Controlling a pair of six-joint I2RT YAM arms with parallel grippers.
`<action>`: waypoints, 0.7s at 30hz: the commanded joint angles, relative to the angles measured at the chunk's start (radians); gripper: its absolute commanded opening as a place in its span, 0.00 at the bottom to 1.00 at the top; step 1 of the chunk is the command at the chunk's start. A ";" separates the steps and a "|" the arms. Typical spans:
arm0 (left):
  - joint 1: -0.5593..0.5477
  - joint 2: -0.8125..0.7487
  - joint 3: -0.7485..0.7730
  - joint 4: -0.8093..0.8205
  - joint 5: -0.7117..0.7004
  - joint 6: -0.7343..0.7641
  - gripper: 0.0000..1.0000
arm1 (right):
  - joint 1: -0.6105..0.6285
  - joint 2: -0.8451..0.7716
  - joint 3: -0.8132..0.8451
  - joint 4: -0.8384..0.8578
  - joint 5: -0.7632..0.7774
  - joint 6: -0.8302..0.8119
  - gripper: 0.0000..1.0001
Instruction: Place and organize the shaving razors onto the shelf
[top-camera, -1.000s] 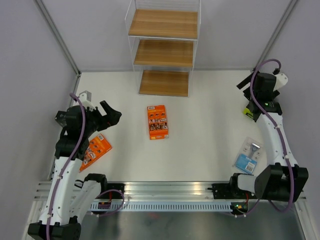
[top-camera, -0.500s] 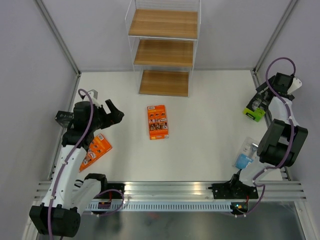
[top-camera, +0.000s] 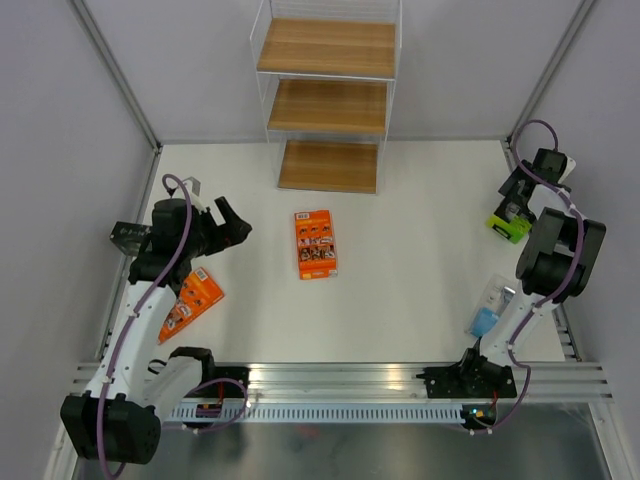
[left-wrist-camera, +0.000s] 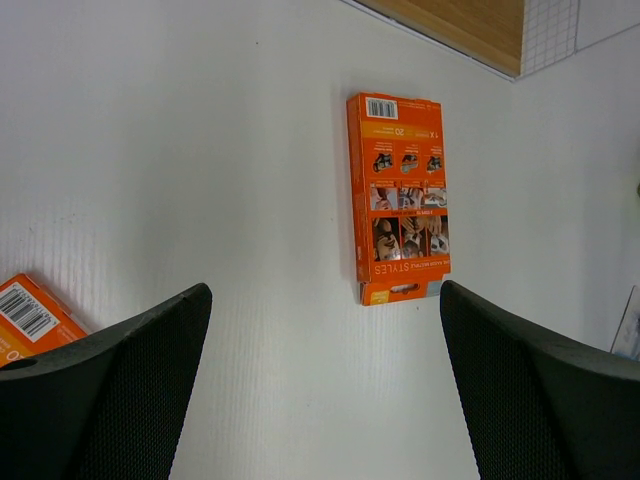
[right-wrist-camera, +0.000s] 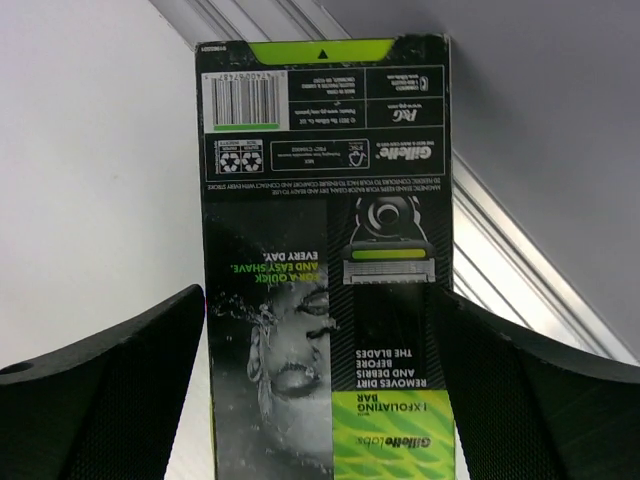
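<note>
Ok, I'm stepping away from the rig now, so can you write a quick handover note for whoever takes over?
Left gripper: open, empty, hovering above the table's left side.
Right gripper: open over a green-and-black pack at the far right edge.
On the table: middle orange pack in front of the shelf, second orange pack beside the left arm, light blue pack partly hidden by the right arm.
Done: nothing; all three shelf boards are bare.
Left: shelve the green-and-black pack, then the others on the table. Another dark pack is partly hidden behind the left arm.
</note>
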 joint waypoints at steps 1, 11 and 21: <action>-0.001 -0.002 0.004 0.051 0.013 0.024 1.00 | 0.008 0.079 0.016 -0.022 -0.045 -0.061 0.98; -0.003 -0.030 0.007 0.049 0.036 0.036 1.00 | 0.071 0.106 -0.047 -0.016 -0.137 -0.107 0.94; -0.001 -0.089 -0.005 0.046 0.059 0.046 1.00 | 0.179 0.071 -0.136 -0.091 -0.115 -0.185 0.78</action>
